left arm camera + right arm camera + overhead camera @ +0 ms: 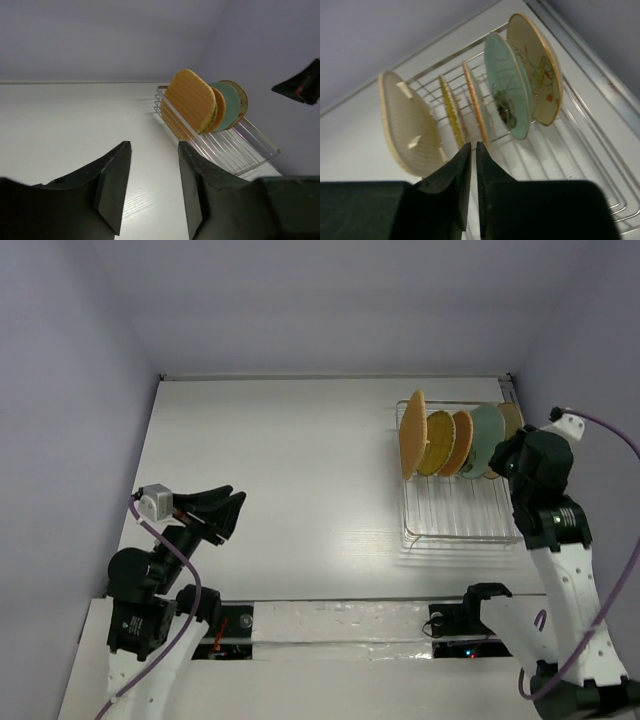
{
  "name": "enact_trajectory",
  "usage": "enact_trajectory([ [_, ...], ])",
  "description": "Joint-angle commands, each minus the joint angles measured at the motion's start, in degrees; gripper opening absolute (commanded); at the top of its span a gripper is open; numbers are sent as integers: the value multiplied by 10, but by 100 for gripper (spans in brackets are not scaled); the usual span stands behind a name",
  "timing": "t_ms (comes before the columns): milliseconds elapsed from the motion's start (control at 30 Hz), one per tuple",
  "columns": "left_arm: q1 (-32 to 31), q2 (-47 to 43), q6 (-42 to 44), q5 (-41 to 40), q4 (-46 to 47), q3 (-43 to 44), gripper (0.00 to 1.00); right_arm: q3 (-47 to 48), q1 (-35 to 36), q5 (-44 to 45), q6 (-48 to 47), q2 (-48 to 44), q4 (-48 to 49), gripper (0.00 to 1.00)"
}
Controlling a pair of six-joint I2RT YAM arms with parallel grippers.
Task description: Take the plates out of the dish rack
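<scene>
Woven tan plate (pixel 412 433) leads row of 5 standing on edge in far half of dish rack (pixel 455 520), far right of table; then yellow plate (pixel 438 443), orange plate (pixel 460 443), pale green plate (pixel 486 440), cream plate (pixel 510 420). Row runs left-right, rims facing near edge. Right gripper (pixel 473 147) just beside rack, plates straight ahead, fingers near-together, nothing held. Left gripper (pixel 152 150) spread wide, empty, well apart, so right arm nearer. Right wrist view shows gaps between plates and cream plate's floral print; top view shows neither
</scene>
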Motion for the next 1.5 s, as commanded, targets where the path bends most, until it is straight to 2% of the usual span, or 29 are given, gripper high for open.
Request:
enact_trajectory([
  [0, -21, -13, 3, -9, 27, -6, 35, 42, -16, 53, -14, 77, 55, 17],
  [33, -29, -13, 3, -11, 26, -6, 30, 55, -24, 68, -25, 99, 43, 20],
  [67, -29, -13, 3, -12, 24, -5, 20, 75, -32, 63, -34, 117, 42, 23],
  [100, -38, -13, 3, -19, 22, -4, 15, 82, -38, 59, -44, 145, 43, 32],
  [167, -45, -15, 4, -26, 18, -3, 6, 102, -53, 58, -54, 174, 42, 40],
  [200, -50, -17, 3, -32, 18, -2, 6, 107, -60, 44, -59, 189, 46, 47],
  [233, -51, -20, 3, -35, 16, -3, 6, 116, -73, 30, -60, 225, 45, 49],
  [367, -61, -19, -2, -54, 10, -2, 19, 171, -110, 38, -84, 331, 30, 49],
  [467, -61, -15, -3, -58, 8, -1, 25, 193, -124, 11, -105, 381, 46, 49],
  [767, -72, -14, -2, -50, 11, -1, 34, 207, -124, -17, -160, 470, 64, 48],
  [867, -72, -13, -2, -49, 11, -2, 35, 208, -124, -14, -166, 491, 67, 41],
  [933, -72, -14, -1, -49, 10, -1, 35, 209, -124, 3, -171, 501, 64, 31],
  [1200, -72, -11, -3, -47, 12, -2, 37, 237, -124, -6, -208, 484, 41, 8],
  [1233, -72, -9, -3, -47, 12, -1, 37, 248, -124, -10, -214, 485, 22, 1],
  [1333, -72, -6, -3, -47, 11, -1, 37, 287, -124, -11, -241, 488, -8, 0],
  [1467, -72, -8, -3, -50, 11, -2, 37, 309, -112, -24, -251, 457, -3, 0],
])
